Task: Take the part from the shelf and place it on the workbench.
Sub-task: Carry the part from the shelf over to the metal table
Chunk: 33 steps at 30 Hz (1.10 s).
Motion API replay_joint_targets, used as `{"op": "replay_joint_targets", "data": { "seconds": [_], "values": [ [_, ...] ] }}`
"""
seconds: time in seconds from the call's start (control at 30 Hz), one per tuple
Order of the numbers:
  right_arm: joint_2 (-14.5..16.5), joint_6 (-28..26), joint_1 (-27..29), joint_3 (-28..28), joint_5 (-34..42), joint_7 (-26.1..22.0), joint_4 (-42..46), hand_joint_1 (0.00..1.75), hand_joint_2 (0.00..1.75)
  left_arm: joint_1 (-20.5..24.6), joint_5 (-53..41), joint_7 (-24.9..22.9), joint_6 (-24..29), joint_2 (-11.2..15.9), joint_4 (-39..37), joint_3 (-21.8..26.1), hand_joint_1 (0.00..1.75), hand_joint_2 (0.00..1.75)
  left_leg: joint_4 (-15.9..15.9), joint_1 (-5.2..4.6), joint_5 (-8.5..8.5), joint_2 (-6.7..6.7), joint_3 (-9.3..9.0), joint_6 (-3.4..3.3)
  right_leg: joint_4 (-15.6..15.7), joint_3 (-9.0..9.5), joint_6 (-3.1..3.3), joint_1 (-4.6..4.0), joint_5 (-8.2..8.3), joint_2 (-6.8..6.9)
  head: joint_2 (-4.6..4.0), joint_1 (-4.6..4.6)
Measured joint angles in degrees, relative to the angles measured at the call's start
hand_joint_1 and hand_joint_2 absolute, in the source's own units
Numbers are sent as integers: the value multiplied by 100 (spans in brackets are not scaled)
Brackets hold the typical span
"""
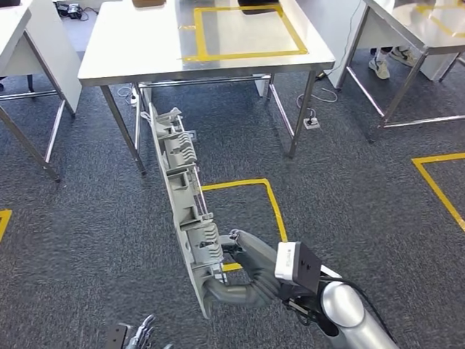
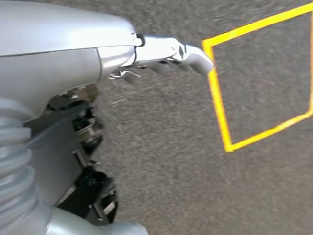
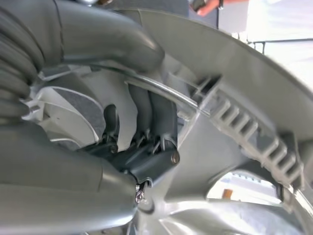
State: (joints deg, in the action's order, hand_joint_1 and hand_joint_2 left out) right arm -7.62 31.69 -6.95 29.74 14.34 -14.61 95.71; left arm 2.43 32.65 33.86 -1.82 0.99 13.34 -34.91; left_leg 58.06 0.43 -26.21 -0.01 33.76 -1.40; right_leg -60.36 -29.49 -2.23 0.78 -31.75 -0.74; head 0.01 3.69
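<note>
The part (image 1: 181,174) is a long, narrow grey plastic moulding with ribbed clips. It hangs over the carpet, tilted, with its far end pointing toward the workbench (image 1: 137,51). My right hand (image 1: 247,273) grips its near end, thumb under and fingers wrapped over the edge. Up close in the right wrist view, the dark fingers (image 3: 151,122) hook over the part's (image 3: 251,78) inner ribs. My left hand (image 1: 142,333) hangs low by my side, fingers apart and holding nothing. In the left wrist view its silver fingers (image 2: 92,191) are over bare carpet.
The steel workbench carries a yellow taped rectangle (image 1: 247,33). More steel tables stand at the left (image 1: 22,43) and right (image 1: 416,29), with a person's shoes (image 1: 383,64) under the right one. Yellow floor tape (image 1: 263,196) and a power strip (image 1: 312,122) lie on the carpet.
</note>
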Motion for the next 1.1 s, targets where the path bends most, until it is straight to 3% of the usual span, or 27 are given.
{"op": "replay_joint_targets", "data": {
  "seconds": [0.1,0.13,0.17,0.2,0.27,0.33,0.43,0.5,0.53,0.63,0.67,0.7,0.77,0.83,1.0,1.03,1.1],
  "values": [
    [-1,-4,14,-9,-3,-15,7,175,175,4,-3,0,-19,-9,1,1,0,175,-9,-8,-84,2,-80,-60,-1063,-689,-46,3,-388,18,-1,-14],
    [-2,-10,24,-12,-4,-21,7,175,175,-1,-5,0,-30,-11,0,1,0,175,-8,-16,-120,1,-113,-66,-1317,-902,-50,2,-449,20,0,-14],
    [-2,-21,32,-16,-7,-28,7,175,175,-5,-7,0,-39,-10,-1,1,0,175,-6,-22,-160,-3,-160,-67,-1378,-1022,-48,2,-392,21,0,-14],
    [-3,-33,39,-25,-9,-29,7,175,175,-8,-9,0,-47,-10,-1,1,0,175,-5,-26,-205,-8,-223,-62,-1222,-1031,-36,0,-204,22,0,-13],
    [-4,-49,47,-45,-12,-38,7,175,175,-8,-10,1,-54,-10,-1,1,0,175,-4,-30,-309,-15,-367,-37,-469,-818,14,-16,366,40,1,-12],
    [-5,-54,44,-60,-15,-59,9,175,175,0,-11,2,-58,-10,-3,2,0,175,-7,-38,-393,-15,-446,19,93,-649,85,-59,633,72,1,-12],
    [-5,-59,41,-76,-16,-87,18,175,175,4,-22,2,-63,-2,-5,1,0,175,28,-44,-437,-9,-491,128,202,-595,200,-71,624,69,0,-13],
    [-7,-64,32,-89,-14,-93,20,175,175,15,-29,12,-73,14,-4,1,0,175,268,-39,-500,-9,-429,181,230,-481,267,-42,588,60,-1,-3],
    [-8,-70,25,-95,-15,-100,21,175,175,24,-30,19,-80,26,-5,1,0,175,537,-31,-587,-9,-292,207,243,-423,292,-30,563,58,-1,2],
    [-9,-115,21,-120,-34,-139,22,175,175,20,-30,40,-93,55,-10,2,0,175,1541,-6,-966,-9,366,264,246,-313,319,-26,457,50,-1,11],
    [-11,-138,32,-137,-47,-151,22,175,175,3,-28,44,-93,66,-14,4,0,175,1657,-1,-977,-9,510,271,246,-266,314,-25,415,41,-1,11],
    [-14,-158,46,-160,-60,-160,23,175,175,-17,-26,48,-93,78,-20,6,0,175,1562,5,-854,-9,553,278,246,-208,305,-23,370,32,0,11],
    [-26,-180,73,-218,-86,-166,24,175,175,-55,-19,58,-94,104,-39,18,0,175,870,15,-296,-8,395,277,246,-73,270,-16,265,21,0,12],
    [-40,-184,93,-274,-109,-176,27,175,175,-84,-10,71,-101,119,-69,31,0,175,255,0,49,-8,237,222,233,-3,210,-23,176,13,0,14],
    [-69,-204,139,-384,-158,-191,40,175,175,-147,-9,82,-113,127,-108,40,0,175,87,-11,57,-27,132,2,51,-30,34,-29,107,17,-1,9],
    [-76,-208,143,-394,-163,-191,47,175,175,-144,-9,83,-113,127,-110,42,0,175,77,-4,37,-33,90,-28,-171,-148,11,-25,31,24,0,5],
    [-84,-213,160,-405,-169,-195,60,175,175,-143,-10,83,-115,124,-114,43,0,175,69,-9,-28,-31,27,-70,-878,-589,-20,-25,-246,34,1,-3]
  ]
}}
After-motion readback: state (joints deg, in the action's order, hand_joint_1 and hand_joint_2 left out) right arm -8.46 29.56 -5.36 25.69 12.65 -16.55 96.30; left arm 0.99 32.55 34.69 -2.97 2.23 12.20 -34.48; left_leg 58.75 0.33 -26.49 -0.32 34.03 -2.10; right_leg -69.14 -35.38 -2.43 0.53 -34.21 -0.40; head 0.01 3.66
